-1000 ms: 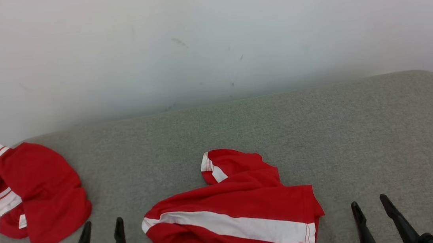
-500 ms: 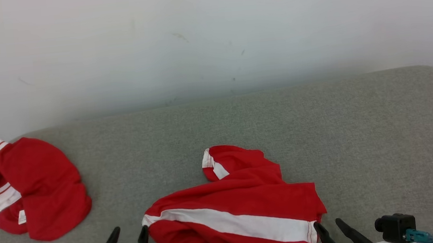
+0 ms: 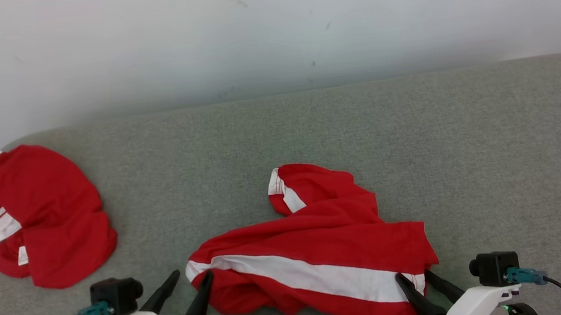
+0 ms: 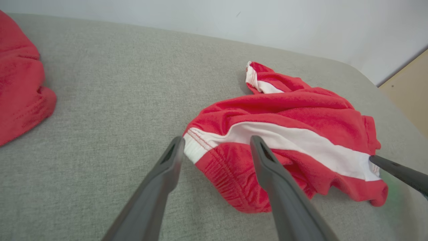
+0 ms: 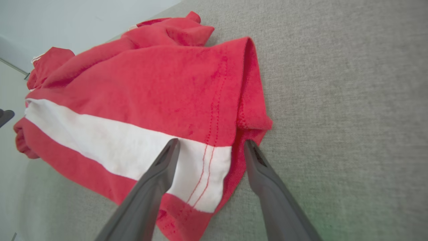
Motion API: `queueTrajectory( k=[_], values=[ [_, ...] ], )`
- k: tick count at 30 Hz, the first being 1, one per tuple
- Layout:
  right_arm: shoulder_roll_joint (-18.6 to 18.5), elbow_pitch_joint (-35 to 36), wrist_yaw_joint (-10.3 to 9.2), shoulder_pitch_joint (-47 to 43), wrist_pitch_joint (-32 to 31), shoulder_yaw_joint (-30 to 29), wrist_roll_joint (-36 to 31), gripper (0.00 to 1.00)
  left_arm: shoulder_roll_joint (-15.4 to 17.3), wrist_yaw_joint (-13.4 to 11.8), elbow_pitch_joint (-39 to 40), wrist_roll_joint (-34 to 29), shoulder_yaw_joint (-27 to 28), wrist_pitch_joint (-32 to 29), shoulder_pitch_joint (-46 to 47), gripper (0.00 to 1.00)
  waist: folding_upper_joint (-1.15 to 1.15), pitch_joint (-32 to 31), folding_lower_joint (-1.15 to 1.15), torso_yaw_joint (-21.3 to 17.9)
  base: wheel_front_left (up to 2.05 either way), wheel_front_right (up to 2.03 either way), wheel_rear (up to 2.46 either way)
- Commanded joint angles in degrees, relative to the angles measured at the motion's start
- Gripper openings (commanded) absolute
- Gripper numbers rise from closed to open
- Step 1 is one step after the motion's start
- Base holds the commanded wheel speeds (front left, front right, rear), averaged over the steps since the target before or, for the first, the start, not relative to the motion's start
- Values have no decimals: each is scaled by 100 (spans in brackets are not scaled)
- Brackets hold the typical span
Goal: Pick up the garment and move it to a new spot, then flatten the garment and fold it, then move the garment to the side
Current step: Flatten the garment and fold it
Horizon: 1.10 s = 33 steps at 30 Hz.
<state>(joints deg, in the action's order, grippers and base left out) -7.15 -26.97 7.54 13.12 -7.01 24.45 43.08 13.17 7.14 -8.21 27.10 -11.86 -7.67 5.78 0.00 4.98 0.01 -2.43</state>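
Head view: my left pincer [image 3: 192, 274] is spread apart and empty, tips straddling the white-striped corner at the 9 o'clock end of the red garment [image 3: 320, 246]. My right pincer [image 3: 413, 274] is apart too, empty, tips over the stripe's stitched hem at the garment's 4 o'clock corner; contact unclear. Garment lies crumpled on the grey cushion [image 3: 438, 137], near edge, centre. Second red garment [image 3: 44, 216] sits bunched well apart at 9 o'clock. Pale wall [image 3: 268, 25] at 12.

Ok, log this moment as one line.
phase: pre-grasp | garment: crumpled on grey surface | left gripper: open, at its left end | right gripper: open, at its right end
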Motion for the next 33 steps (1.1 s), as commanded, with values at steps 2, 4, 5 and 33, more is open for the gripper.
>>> queueTrajectory(
  k=[2, 4, 5, 33],
  values=[
    [11, -111, -10, 158, 46, 52, 71, 100, 87, 31, -138, 243, -61, -120, 127, 100, 0, 90, -1, 19, 0, 0, 0],
    [24, -180, -10, 236, 56, 117, 114, 100, 137, 36, -258, 425, -81, -198, 217, 100, 0, 136, -1, 13, 0, 0, 0],
    [31, -210, -10, 260, 57, 153, 139, 100, 169, 38, -333, 499, -81, -232, 259, 100, 0, 154, -1, 11, 0, 0, 0],
    [-119, -575, -11, 645, 222, 1080, 936, 0, 748, 42, -823, 3011, -1374, -61, 1017, 44, 0, 265, -1, -88, 0, 0, 0]
  ],
)
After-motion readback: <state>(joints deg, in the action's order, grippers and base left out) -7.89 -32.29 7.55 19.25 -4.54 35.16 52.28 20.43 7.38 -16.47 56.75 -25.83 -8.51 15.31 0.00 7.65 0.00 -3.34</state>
